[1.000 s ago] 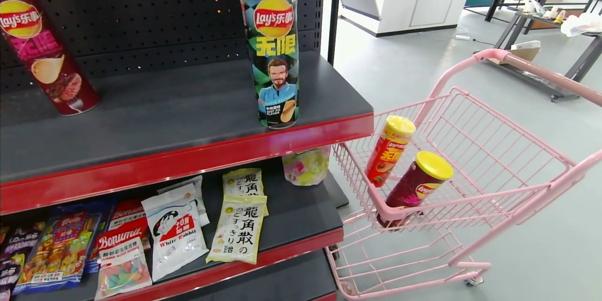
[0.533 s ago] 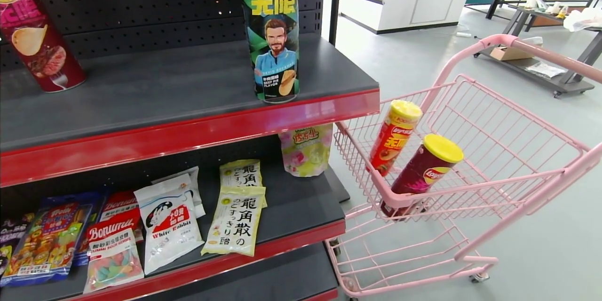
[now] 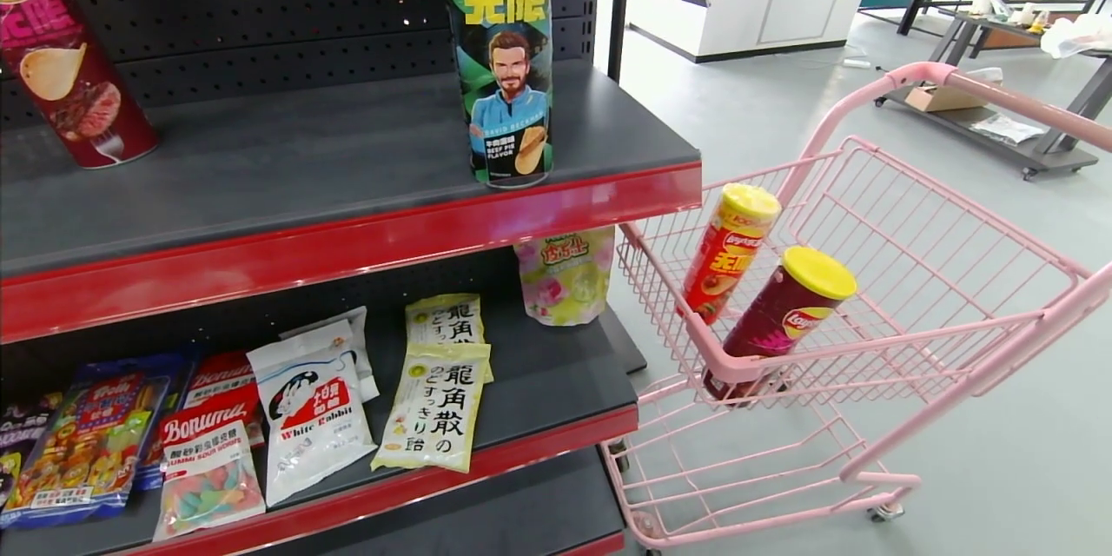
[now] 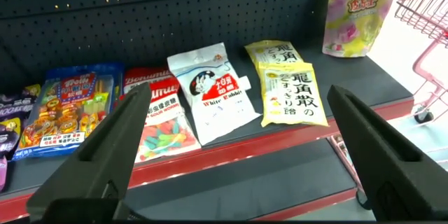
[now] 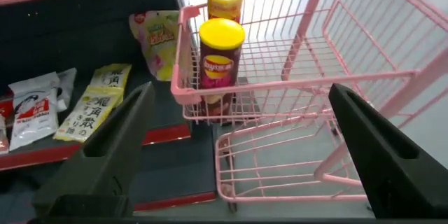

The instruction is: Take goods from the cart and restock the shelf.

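Pink wire cart (image 3: 1008,100) stands just beside the shelf (image 3: 347,248) in the head view. A red can (image 3: 728,252) and a maroon can (image 3: 786,304) lean in its basket corner nearest the shelf, and a green can (image 3: 504,61) stands on the upper board past the cart's front.

Left wrist view: the left gripper (image 4: 238,91), spread wide and empty, faces candy bags (image 4: 290,91) on the lower board, the cart's edge off to one side.

Right wrist view: the right gripper (image 5: 241,89), equally wide and empty, faces both cans in the cart.
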Motion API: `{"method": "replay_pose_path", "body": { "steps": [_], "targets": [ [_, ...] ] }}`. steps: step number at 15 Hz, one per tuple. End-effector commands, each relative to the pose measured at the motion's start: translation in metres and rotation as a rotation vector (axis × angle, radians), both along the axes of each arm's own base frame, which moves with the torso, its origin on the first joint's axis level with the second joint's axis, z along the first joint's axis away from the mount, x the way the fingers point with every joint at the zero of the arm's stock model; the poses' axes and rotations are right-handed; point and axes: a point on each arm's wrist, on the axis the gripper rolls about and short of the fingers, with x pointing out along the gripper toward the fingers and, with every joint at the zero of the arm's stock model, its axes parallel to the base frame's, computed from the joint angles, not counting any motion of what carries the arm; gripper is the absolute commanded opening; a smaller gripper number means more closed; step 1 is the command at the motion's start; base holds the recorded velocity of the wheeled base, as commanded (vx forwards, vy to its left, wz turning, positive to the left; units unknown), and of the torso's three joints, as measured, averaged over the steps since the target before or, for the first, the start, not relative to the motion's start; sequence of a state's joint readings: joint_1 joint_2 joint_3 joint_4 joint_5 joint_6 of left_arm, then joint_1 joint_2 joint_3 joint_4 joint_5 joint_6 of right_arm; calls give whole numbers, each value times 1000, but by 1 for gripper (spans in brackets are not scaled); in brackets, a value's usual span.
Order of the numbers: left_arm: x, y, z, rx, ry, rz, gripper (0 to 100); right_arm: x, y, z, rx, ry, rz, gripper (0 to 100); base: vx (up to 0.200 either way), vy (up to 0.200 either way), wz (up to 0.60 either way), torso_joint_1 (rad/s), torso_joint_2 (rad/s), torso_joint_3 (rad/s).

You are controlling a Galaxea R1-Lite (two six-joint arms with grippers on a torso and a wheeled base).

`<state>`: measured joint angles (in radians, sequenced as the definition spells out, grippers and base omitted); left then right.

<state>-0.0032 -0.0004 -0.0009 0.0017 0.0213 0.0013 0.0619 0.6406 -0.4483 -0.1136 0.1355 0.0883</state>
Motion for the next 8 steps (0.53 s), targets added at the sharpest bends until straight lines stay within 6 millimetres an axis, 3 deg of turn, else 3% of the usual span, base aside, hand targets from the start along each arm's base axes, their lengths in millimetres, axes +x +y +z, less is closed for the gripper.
{"method": "replay_pose_path", "body": {
  "steps": [1,2,5,8],
  "targets": [
    [0,0,0,0,0,0,100,118,19,-15,16,249,105,100,0,0,0,0,0,0],
    [0,0,0,0,1,0,100,140,26,-33,17,288,131,100,0,0,0,0,0,0],
    [0,0,0,0,0,0,100,173,31,-60,11,346,135,100,0,0,0,0,0,0],
    [0,0,0,0,1,0,100,185,33,-70,12,370,134,100,0,0,0,0,0,0]
  ]
}}
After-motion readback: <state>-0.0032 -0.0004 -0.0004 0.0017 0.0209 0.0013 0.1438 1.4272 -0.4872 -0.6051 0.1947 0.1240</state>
